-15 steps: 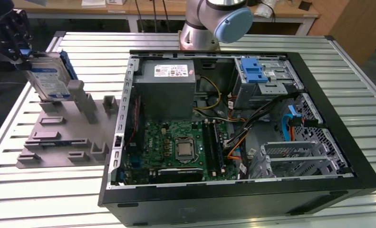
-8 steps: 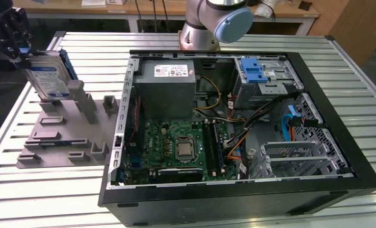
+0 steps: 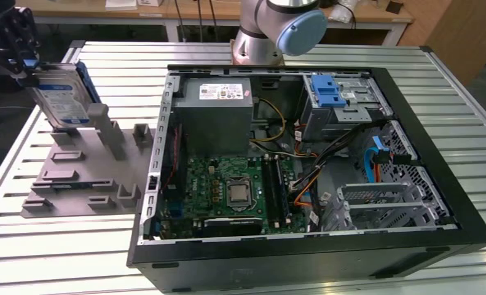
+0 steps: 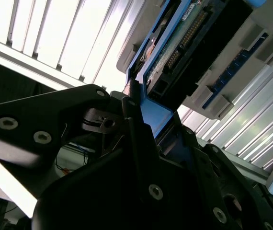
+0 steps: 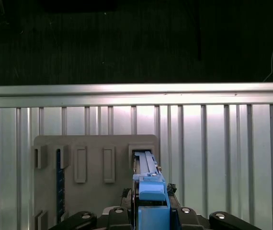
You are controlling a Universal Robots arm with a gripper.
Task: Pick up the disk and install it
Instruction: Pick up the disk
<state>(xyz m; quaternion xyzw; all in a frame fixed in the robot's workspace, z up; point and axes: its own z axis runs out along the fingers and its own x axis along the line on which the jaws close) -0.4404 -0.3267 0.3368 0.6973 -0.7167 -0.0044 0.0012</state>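
The disk [image 3: 62,98], silver with a white-and-blue label and a blue carrier frame, stands on edge at the exterior view's far left, over the grey slotted holder [image 3: 78,184]. My gripper [image 3: 21,55] is above it, shut on the disk's upper edge. In the second wrist view a dark finger [image 4: 132,129] presses against the blue carrier [image 4: 153,112], and the disk's underside [image 4: 175,52] runs away from it. In the first wrist view the disk [image 5: 148,189] is seen edge-on, reaching down to a slot of the holder [image 5: 93,165]. Whether its lower edge still sits in the slot I cannot tell.
An open black computer case [image 3: 407,246] lies on the slatted metal table [image 3: 54,258], to the exterior view's right of the holder. Inside are a grey power-supply box [image 3: 218,110], a green motherboard [image 3: 226,187], cables and a metal drive bay with a blue latch [image 3: 329,92]. The arm's base [image 3: 267,31] stands behind the case.
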